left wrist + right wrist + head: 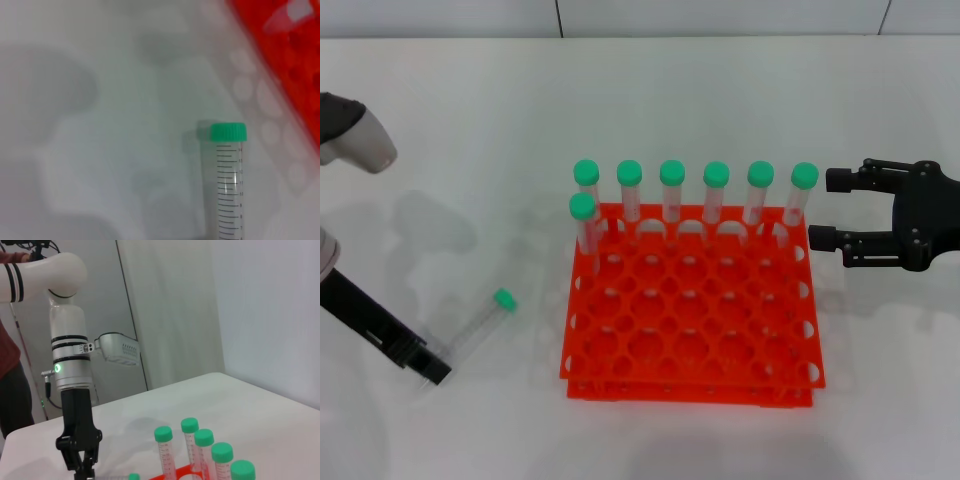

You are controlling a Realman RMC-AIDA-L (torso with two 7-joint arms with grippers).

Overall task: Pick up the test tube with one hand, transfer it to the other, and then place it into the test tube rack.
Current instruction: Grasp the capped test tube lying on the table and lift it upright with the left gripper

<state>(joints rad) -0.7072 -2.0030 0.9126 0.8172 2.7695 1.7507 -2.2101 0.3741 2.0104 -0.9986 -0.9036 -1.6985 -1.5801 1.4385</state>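
Lying flat on the white tabletop (470, 170) is the test tube (480, 322), its green cap pointing toward the test tube rack (695, 310). It sits just beside the rack's left side, and the left claw is holding it.

The left claw (432, 370) is low, right at the tube's bottom end. Its fingers are closed on the tube. The right claw (832, 210) waits beside the rack's far right corner, fingers spread and holding nothing.

What could go wrong? The tube is round and smooth, so I think a loose grip by the left claw could let it roll away. If the claw pinches only the tip, the tube might slip or swing. Seven other tubes (672, 195) already stand in the rack's back rows, so a crooked swap could knock them.
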